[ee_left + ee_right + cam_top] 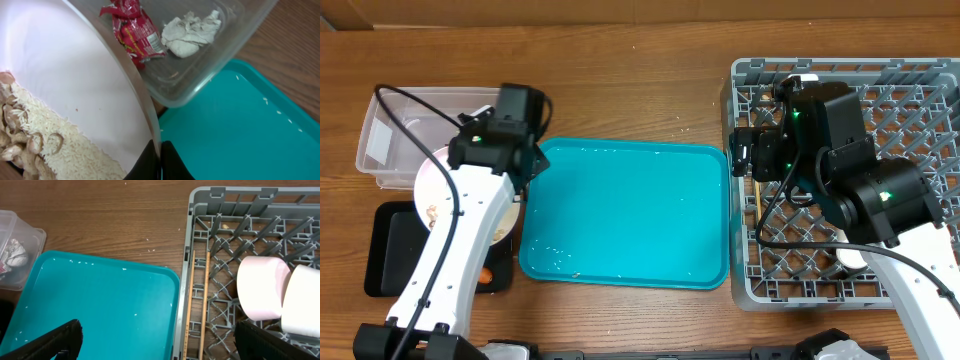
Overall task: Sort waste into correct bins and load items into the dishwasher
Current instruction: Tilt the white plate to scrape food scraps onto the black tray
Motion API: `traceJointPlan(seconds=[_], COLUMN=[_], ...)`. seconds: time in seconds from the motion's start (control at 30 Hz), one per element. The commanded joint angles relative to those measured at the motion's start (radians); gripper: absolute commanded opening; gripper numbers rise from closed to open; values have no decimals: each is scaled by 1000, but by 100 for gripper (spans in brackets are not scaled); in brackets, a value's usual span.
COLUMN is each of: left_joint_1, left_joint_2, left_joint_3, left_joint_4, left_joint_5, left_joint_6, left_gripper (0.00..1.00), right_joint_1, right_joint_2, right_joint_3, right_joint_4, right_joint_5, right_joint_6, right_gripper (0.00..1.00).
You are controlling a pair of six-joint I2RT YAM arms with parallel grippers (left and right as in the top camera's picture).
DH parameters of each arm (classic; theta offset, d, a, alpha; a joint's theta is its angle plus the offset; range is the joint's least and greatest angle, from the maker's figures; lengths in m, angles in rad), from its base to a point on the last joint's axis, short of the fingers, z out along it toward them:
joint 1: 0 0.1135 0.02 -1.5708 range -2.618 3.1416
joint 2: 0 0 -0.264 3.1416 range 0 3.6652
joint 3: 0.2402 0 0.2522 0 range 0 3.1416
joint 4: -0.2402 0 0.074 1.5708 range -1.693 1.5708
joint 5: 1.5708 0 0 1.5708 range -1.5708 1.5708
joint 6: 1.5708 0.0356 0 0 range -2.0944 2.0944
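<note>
Starting far left on the brown wooden surface: clear rectangular plastic tub with rounded corners, a crumpled red wrapper and a crumpled white tissue lying side by side on its floor. Just in front of it, shallow black rectangular tray, a small orange carrot resting in its right end. Tilted above that tray and beside the tub's near corner, round white plate, with white rice and beige food scraps gathered on its lower side. Clamped on the plate's rim, left pincer, dark fingers pressed to both faces and pinching it. Next along, large teal tray, lying flat, sprinkled with a few white grains. Beyond it to the right, large square grey plastic dish rack with lattice floor and upright pegs. Along the rack's left edge, pair of thin light wooden chopsticks, laid flat and parallel on the lattice. Further right inside the rack, two small white bowls side by side. Hanging over the rack's left edge, right pincer, fingers spread wide apart, nothing held between them
</note>
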Motion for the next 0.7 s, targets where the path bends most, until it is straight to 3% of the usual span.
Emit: traceJointPlan(seconds=[0.0,0.27,0.67], left_joint_1=[59,166,210], left_joint_2=[-20,-55,-183], left_joint_3=[-59,-102,-110], left_joint_4=[63,154,201], left_joint_5=[23,57,200], left_joint_6=[102,106,223], left_gripper=[4,5,4], right_joint_1=[3,3,3], right_joint_2=[-3,-3,-3], right_joint_3=[23,23,23], right_joint_4=[5,5,5], right_joint_5=[-3,-3,-2], right_joint_6=[3,3,3], right_gripper=[100,100,100])
